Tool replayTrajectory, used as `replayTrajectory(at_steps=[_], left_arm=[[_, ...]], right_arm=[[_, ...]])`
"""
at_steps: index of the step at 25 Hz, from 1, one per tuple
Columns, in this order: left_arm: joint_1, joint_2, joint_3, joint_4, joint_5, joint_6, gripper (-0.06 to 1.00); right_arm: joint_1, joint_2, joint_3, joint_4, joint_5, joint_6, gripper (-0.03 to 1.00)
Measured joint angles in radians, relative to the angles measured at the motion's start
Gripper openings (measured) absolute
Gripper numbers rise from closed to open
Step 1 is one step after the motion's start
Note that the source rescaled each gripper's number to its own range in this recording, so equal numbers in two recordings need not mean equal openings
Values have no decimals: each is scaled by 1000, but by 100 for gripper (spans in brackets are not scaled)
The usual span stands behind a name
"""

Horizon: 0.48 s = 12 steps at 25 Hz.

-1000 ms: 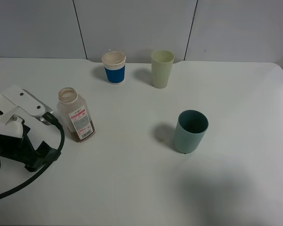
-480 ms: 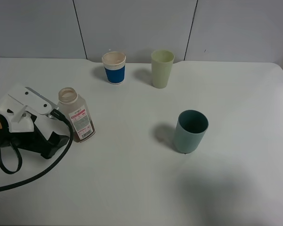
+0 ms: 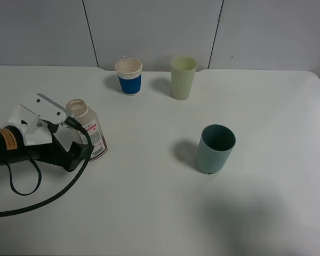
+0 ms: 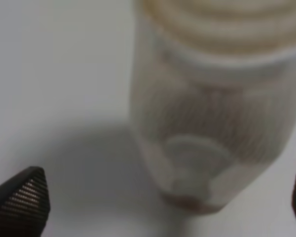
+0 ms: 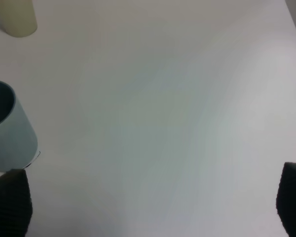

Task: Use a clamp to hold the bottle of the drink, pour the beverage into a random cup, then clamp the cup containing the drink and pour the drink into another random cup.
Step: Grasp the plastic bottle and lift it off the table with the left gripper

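The clamp is wide open and holds nothing. The bottle stands just ahead of it, left of the frame (brown drink inside). Nothing is poured yet. The teal cup and the pale tumbler look empty.

The bottle is translucent plastic, ridged at the neck, with a smooth printed label. The teal cup and the pale yellow-green tumbler look like matt plastic. The blue-banded cup looks like paper. The table is smooth and matt. The left gripper has black, finely ribbed fingertips.
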Motion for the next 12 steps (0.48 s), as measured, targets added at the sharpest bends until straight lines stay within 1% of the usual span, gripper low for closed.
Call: replayTrajectory(at_steps=[2,6,9,12], left_arm=[[0,23,-1,39,-41,-34,100],[0,82,0,116,-112,-54,100],[0,136,-1,129,-181,-55,100],[0,208,-2,130,-273,-55,100]], right_arm=[[0,0,0,0,0,0,100],[0,0,0,0,0,0,100],[0,0,0,0,0,0,100],[0,0,0,0,0,0,100]])
